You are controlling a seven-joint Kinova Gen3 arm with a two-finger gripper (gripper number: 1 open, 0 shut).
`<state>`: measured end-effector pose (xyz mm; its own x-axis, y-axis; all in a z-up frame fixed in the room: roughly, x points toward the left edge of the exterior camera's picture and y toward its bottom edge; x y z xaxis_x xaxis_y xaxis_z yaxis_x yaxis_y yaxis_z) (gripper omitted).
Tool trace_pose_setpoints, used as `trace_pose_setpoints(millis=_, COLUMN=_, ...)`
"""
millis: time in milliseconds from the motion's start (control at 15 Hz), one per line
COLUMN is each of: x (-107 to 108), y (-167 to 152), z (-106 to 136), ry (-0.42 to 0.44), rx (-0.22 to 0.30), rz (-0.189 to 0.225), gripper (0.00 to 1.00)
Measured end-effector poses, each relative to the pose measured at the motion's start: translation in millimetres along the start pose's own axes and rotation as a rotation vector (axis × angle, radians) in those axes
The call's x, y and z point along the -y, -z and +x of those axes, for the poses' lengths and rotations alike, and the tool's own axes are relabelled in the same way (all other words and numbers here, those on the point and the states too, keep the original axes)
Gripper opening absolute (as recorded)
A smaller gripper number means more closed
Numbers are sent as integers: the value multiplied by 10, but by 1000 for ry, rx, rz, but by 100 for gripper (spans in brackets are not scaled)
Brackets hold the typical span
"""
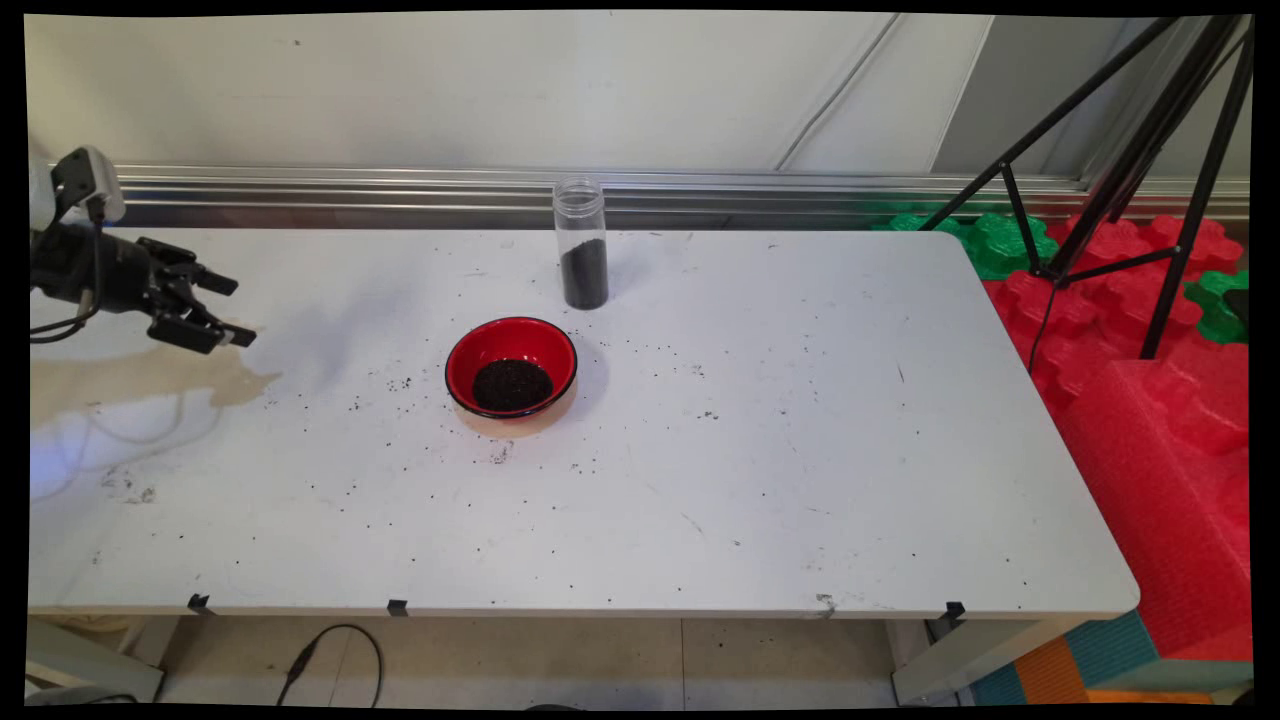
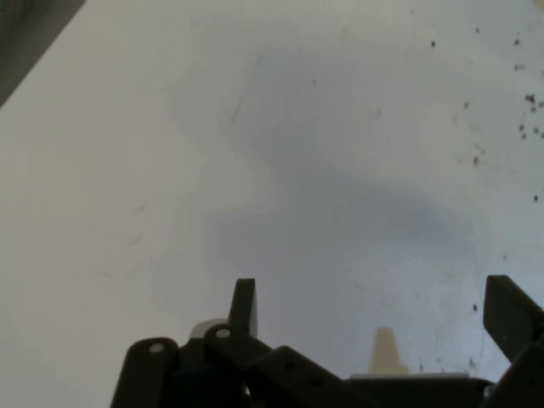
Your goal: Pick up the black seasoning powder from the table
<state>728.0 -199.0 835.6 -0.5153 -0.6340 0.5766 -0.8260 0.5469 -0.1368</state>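
My black gripper (image 1: 232, 310) hangs open over the table's left side, with nothing between its fingers. In the hand view the gripper (image 2: 378, 306) shows two fingers spread wide over bare white table (image 2: 255, 170). A red bowl (image 1: 511, 366) with black rim holds a heap of dark grains and sits near the table's middle, well right of the gripper. Behind it stands a clear plastic jar (image 1: 581, 243), upright and without a lid, part filled with the same dark grains.
Dark grains lie scattered over the white table (image 1: 750, 480) around the bowl. A black tripod (image 1: 1130, 160) stands off the table's right rear on red and green foam mats (image 1: 1150, 400). A metal rail runs along the wall.
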Motion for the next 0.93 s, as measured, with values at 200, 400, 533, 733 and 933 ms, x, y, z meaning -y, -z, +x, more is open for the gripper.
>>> trace_pose_setpoints(millis=200, x=17, y=-41, z=133, ry=-1, rx=-11, rz=-1, gripper=100)
trace_pose_setpoints(millis=400, x=32, y=-88, z=268, ry=-11, rx=-27, rz=-5, gripper=100)
trace_pose_setpoints(millis=533, x=46, y=-131, z=391, ry=-27, rx=-42, rz=-10, gripper=100)
trace_pose_setpoints(millis=733, x=70, y=-198, z=559, ry=-49, rx=-61, rz=-15, gripper=100)
trace_pose_setpoints(millis=933, x=107, y=-287, z=745, ry=-69, rx=-79, rz=-19, gripper=100)
